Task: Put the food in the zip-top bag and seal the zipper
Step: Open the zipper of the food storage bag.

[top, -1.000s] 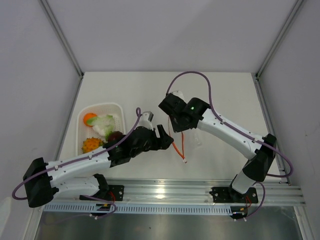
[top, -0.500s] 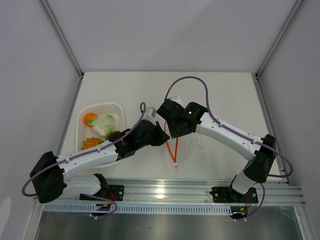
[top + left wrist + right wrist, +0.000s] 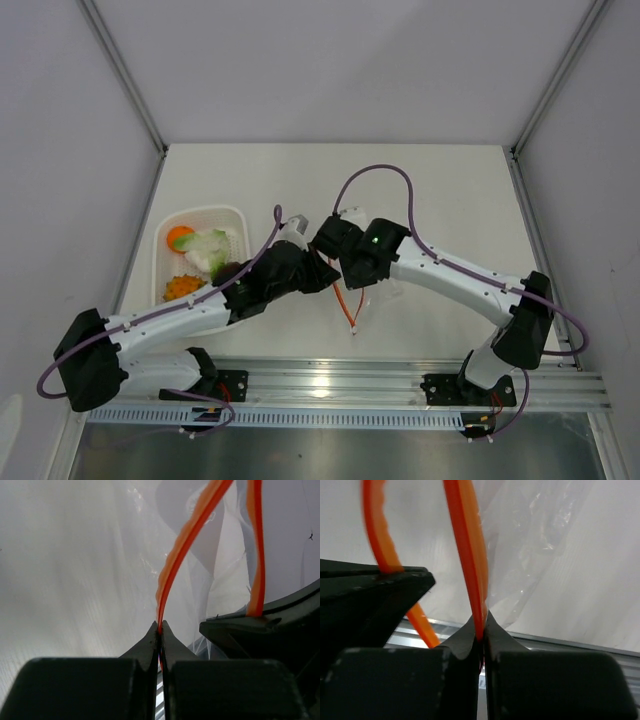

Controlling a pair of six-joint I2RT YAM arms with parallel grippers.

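Bag (image 3: 388, 288): 1, clear, mid-bench (image 3: 450, 190). Zipper (image 3: 185, 545): 2 orange strips. Left jaws pinched tight on one strip, right jaws on the other. Basket (image 3: 200, 210) at 9 o'clock holds 4 foods: pineapple (image 3: 180, 288), orange (image 3: 180, 237), leafy vegetable (image 3: 207, 248), dark red piece (image 3: 230, 270).

Clear zip-top bag (image 3: 378, 292) mid-table, thin and crinkled, and its red-orange zipper (image 3: 346, 305) is split into two separate strips, mouth parted. Off to the left, the white mesh basket (image 3: 200, 211) holds the food: round orange fruit (image 3: 180, 238), pale leafy vegetable (image 3: 208, 249), orange pineapple (image 3: 182, 287), dark red piece (image 3: 230, 271).
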